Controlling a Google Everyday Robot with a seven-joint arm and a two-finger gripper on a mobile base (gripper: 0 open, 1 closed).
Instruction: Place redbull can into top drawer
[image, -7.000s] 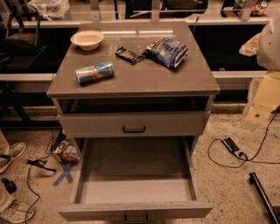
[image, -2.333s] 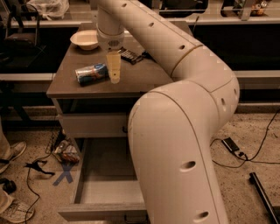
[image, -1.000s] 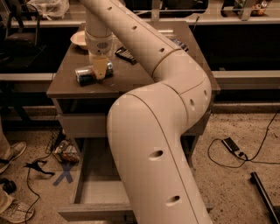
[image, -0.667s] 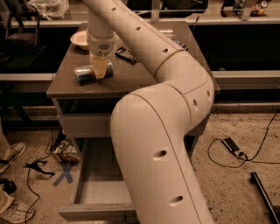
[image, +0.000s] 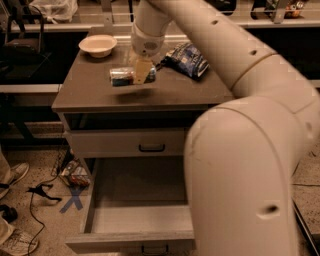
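Observation:
The redbull can (image: 120, 76), blue and silver, lies sideways in my gripper (image: 141, 75), which is shut on its right end. The can hangs a little above the middle of the cabinet top (image: 90, 90), with its shadow below it. My arm comes down from the upper right and fills the right side of the view. The bottom drawer (image: 130, 243) is pulled wide open at the bottom, below and in front of the can. Its pale grey floor is bare, and my arm hides its right side.
A white bowl (image: 97, 45) stands at the back left of the cabinet top. A blue-and-white snack bag (image: 187, 59) lies at the back right. A shallower closed drawer with a black bar handle (image: 151, 148) sits above the open one. Cables, shoes and blue tape (image: 74, 200) lie on the floor at left.
My gripper has closed on the can, lifted it off the left part of the cabinet top and carried it right towards the middle.

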